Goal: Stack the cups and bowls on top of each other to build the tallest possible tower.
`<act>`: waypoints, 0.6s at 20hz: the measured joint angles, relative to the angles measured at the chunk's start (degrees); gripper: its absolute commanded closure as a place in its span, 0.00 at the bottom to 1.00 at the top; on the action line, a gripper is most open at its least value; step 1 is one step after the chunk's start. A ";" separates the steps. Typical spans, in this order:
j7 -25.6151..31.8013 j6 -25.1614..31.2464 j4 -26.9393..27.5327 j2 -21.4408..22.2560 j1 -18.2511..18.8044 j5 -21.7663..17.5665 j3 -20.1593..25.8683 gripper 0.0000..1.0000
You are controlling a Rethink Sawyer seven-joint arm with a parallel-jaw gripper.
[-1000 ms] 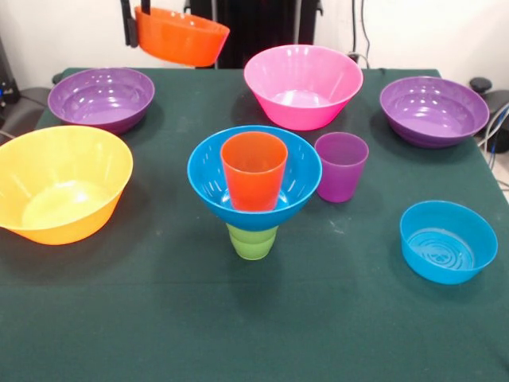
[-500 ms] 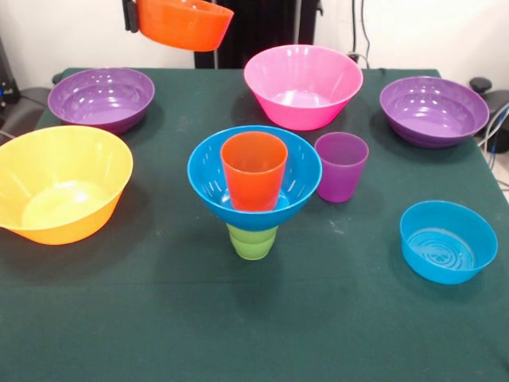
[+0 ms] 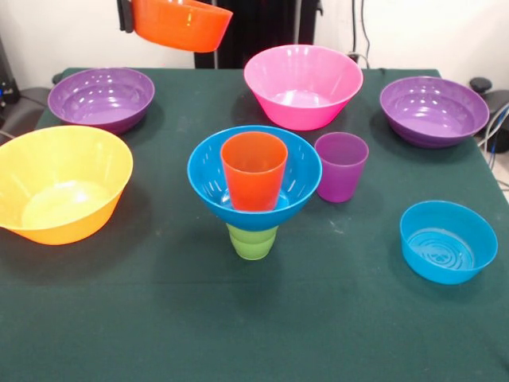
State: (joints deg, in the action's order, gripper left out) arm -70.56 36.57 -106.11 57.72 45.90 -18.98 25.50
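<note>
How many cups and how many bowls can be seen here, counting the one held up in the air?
Cups: 3, namely orange cup, purple cup, green cup.
Bowls: 7, namely yellow bowl, pink bowl, left purple bowl, right purple bowl, medium blue bowl, small blue bowl, and the lifted orange bowl.
Total: 10.

place: looks like a robotics lab
clues: green-cloth surface (image 3: 254,334), loose cables (image 3: 497,127) at the edge, plain white wall (image 3: 64,32)

no readable text, no labels, brands, numbers or signs on anything shown
</note>
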 measured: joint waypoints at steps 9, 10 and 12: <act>0.00 1.81 3.71 -1.05 -0.02 0.00 0.10 1.00; 0.00 1.96 4.18 -1.27 -0.07 -0.01 0.09 1.00; 0.00 2.49 5.77 -2.12 -0.32 -0.01 0.09 1.00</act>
State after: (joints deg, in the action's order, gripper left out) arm -70.56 39.06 -100.33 55.60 45.58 -19.00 25.59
